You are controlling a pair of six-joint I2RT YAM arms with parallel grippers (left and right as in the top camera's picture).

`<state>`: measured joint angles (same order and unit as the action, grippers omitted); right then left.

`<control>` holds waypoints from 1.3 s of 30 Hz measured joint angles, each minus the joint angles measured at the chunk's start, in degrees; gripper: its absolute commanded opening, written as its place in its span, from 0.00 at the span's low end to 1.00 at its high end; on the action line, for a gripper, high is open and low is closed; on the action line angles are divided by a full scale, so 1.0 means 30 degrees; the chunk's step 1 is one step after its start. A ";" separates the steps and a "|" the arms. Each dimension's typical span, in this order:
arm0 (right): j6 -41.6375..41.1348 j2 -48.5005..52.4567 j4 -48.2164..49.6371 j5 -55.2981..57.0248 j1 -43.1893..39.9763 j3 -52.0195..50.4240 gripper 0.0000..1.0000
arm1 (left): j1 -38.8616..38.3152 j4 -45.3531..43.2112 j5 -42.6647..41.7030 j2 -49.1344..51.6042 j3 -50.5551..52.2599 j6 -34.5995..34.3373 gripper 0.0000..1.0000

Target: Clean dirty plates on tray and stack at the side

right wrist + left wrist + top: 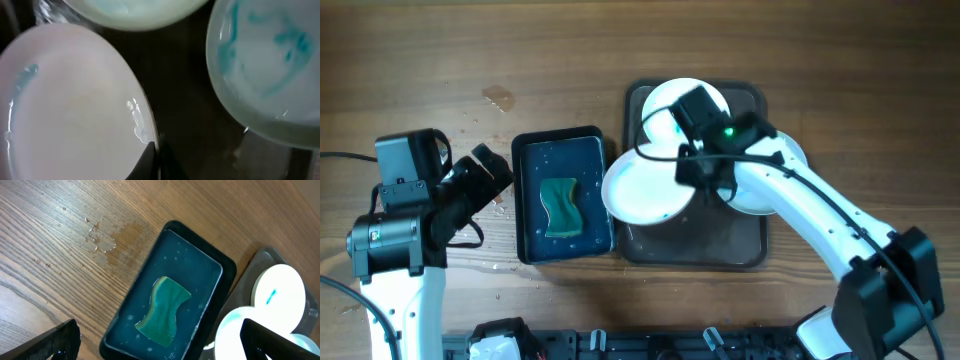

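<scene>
The right gripper (pixel 704 186) is pinched on the right rim of the left plate (pixel 640 188), which overhangs the tray's (pixel 745 255) left edge. The left gripper (pixel 492 168) gapes wide and empty, left of the sponge tray (pixel 525 200).

The table (pixel 60 240) is wood with open grain, matt, carrying a wet patch (pixel 102 240). The small blue tray (pixel 192 262) looks plastic, glossy and water-beaded. The green sponge (pixel 164 310) is matt and soft-looking. The pinkish-white plate (pixel 70 110) and blue-smeared plate (pixel 270 55) are smooth and glazed, with sharp highlights. The brown tray (pixel 695 245) is smooth with a dull sheen. The right arm shell (pixel 820 215) is white and glossy.
</scene>
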<state>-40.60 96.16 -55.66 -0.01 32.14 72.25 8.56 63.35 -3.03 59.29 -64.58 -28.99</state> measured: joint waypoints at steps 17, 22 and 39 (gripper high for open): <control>1.2823 -0.2127 0.5894 -0.0787 -0.0663 -0.4299 0.47 | 0.0000 0.0036 0.0000 0.0015 0.0000 0.0007 1.00; 1.6036 0.0860 0.8335 0.1690 -0.0648 -0.4291 0.36 | 0.0000 0.0022 0.0000 0.0022 0.0000 0.0000 1.00; 1.6560 0.1778 1.0426 0.0488 -0.0656 -0.5384 0.04 | 0.0000 0.0022 0.0000 0.0022 0.0000 0.0000 1.00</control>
<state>9.08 101.49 -24.38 1.45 30.17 56.10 8.56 63.42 -3.03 59.35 -64.58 -28.99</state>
